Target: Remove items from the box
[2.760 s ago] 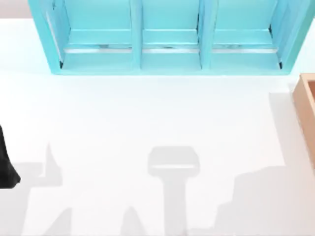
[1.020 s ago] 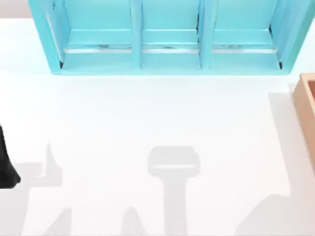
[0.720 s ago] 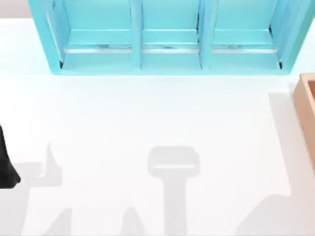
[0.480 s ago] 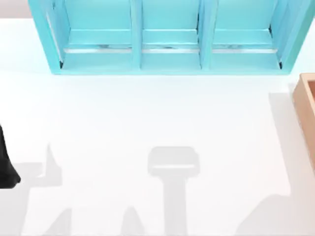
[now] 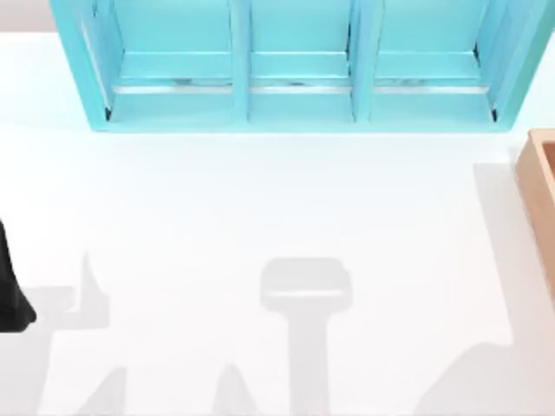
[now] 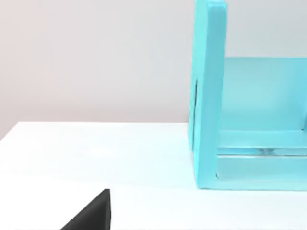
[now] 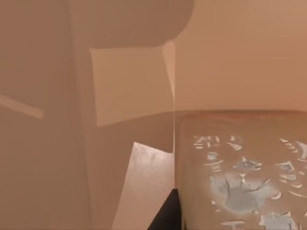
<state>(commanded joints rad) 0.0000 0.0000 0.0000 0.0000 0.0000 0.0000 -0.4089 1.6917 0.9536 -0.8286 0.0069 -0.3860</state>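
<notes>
Our right wrist camera looks deep inside the box (image 7: 120, 86), close on the packet (image 7: 240, 163); whether our right fingers are open, we cannot tell. It looks wrapped in shiny, crinkled clear plastic; grip opposite flat sides.

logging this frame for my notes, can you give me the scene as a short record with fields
table: white top, marked by grey shadows
shelf: turquoise unit with three compartments, at the far edge of the table
box: light tan container at the table's right edge, cut off by the frame
item: tan-brown packet in clear plastic wrap with scattered glare, inside the box, close to the right wrist camera
left arm: parked at the table's left edge
right arm: wrist camera looks into the box interior; gripper state cannot be told
</notes>
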